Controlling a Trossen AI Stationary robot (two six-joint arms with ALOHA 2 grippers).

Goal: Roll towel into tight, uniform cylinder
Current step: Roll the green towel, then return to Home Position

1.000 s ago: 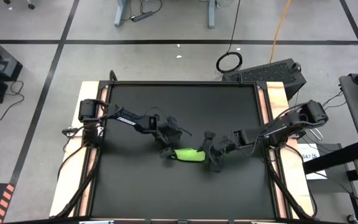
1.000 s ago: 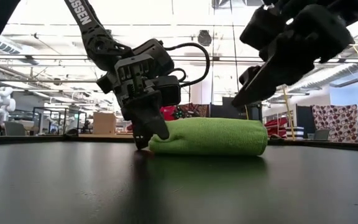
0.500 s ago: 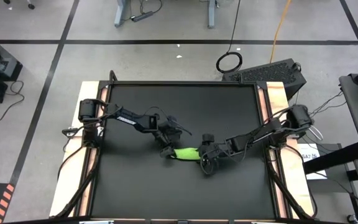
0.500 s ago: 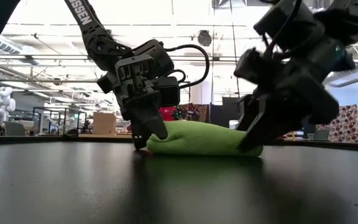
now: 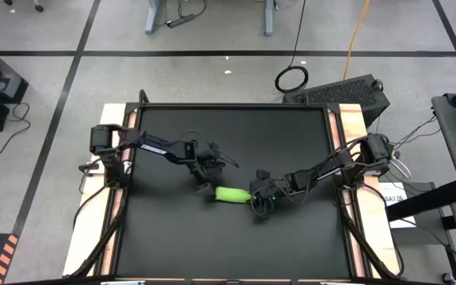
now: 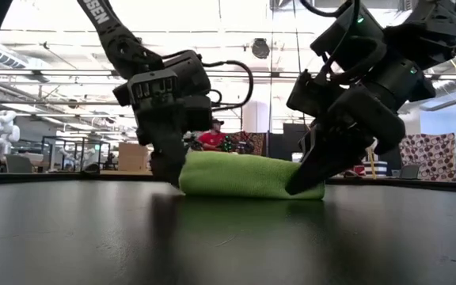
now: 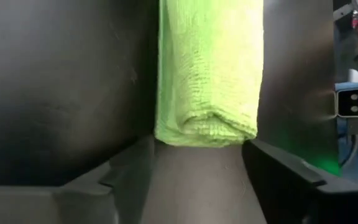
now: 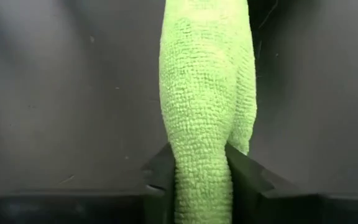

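Note:
The lime-green towel lies rolled into a short cylinder on the black tabletop, a little right of the table's middle. It also shows in the low view. My left gripper is open at the roll's left end, one fingertip on each side of that end. I cannot tell whether they touch it. My right gripper is shut on the roll's right end and slants down onto it in the low view. My right gripper pinches the roll's right end between its two fingers, across the roll's width. The cloth is squeezed narrower there than farther along. The fingers slant down from the table's right side. The roll lies on the table.
Pale wooden strips run along the table's left and right sides. Bare black tabletop lies near and far of the roll. A person in red shows in the room behind the table.
My right gripper has come down and toward the table's left onto the roll's right end and taken hold of it. The roll has slid a little toward the table's left. My left gripper has shifted slightly toward the far left with it.

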